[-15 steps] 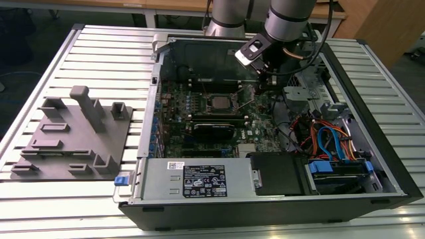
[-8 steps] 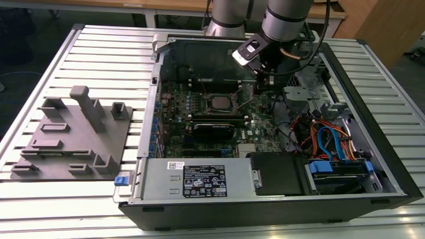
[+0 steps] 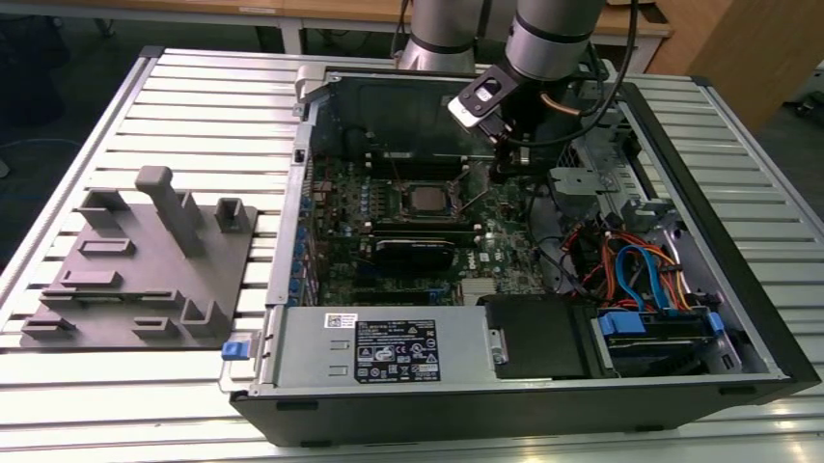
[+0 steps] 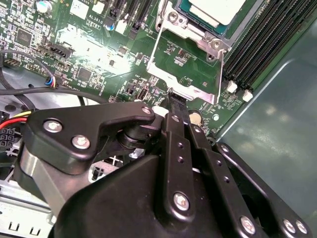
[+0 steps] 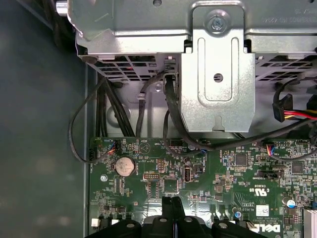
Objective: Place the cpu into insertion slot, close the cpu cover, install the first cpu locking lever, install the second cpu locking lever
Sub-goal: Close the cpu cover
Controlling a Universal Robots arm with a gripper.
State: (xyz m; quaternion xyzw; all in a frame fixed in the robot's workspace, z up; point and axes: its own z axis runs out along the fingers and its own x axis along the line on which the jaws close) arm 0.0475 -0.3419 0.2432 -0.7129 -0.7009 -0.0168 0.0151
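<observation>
Poising black claw (image 4: 176, 101), tips together, against thin square silver cover frame (image 4: 161, 78), pale silver-grey chip (image 4: 215, 10) just beyond.

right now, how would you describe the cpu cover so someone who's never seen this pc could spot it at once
Look inside the open computer case at the green motherboard and find the cpu, the square chip with a pale metal top. The cpu cover is the thin silver frame swung open right beside it. Unlike the solid chip, it has a square window with green board showing through.
</observation>
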